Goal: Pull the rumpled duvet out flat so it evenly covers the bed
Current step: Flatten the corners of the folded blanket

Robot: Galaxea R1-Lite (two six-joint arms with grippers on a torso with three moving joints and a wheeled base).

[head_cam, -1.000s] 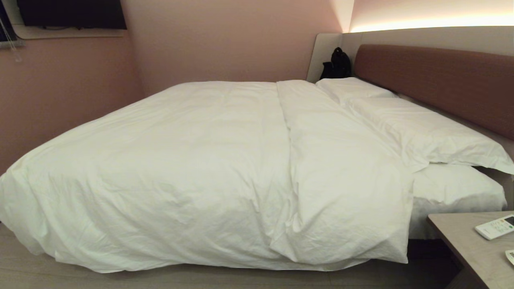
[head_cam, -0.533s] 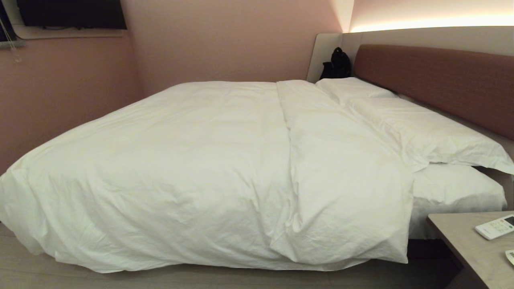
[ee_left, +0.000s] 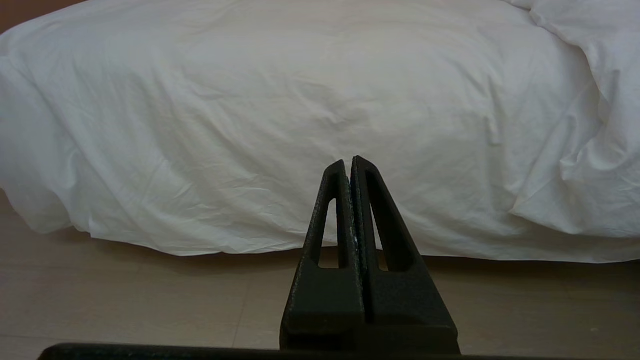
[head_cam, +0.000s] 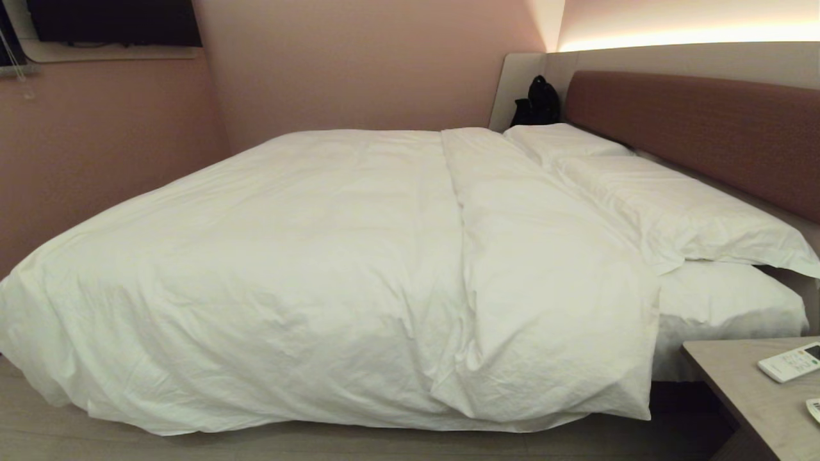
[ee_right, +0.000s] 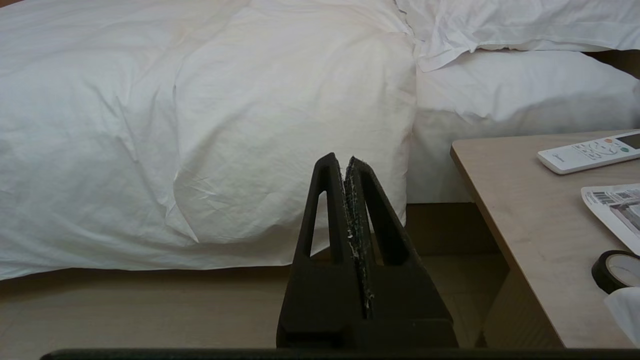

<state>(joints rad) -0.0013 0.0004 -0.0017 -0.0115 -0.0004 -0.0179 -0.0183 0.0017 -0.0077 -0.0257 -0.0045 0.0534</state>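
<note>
The white duvet (head_cam: 307,269) lies spread over the bed (head_cam: 724,307), its near side hanging down towards the floor. A folded-back band (head_cam: 538,282) runs across it just before the pillows. Neither arm shows in the head view. My left gripper (ee_left: 349,161) is shut and empty, held above the floor a short way from the hanging duvet (ee_left: 300,115). My right gripper (ee_right: 344,159) is also shut and empty, pointing at the duvet's folded corner (ee_right: 280,140) near the bed's head end.
Two white pillows (head_cam: 672,205) lie along the reddish-brown headboard (head_cam: 705,128). A wooden bedside table (ee_right: 540,225) stands at the right with a white remote (ee_right: 585,152), papers and a tape roll (ee_right: 617,270). A black bag (head_cam: 538,102) sits in the far corner.
</note>
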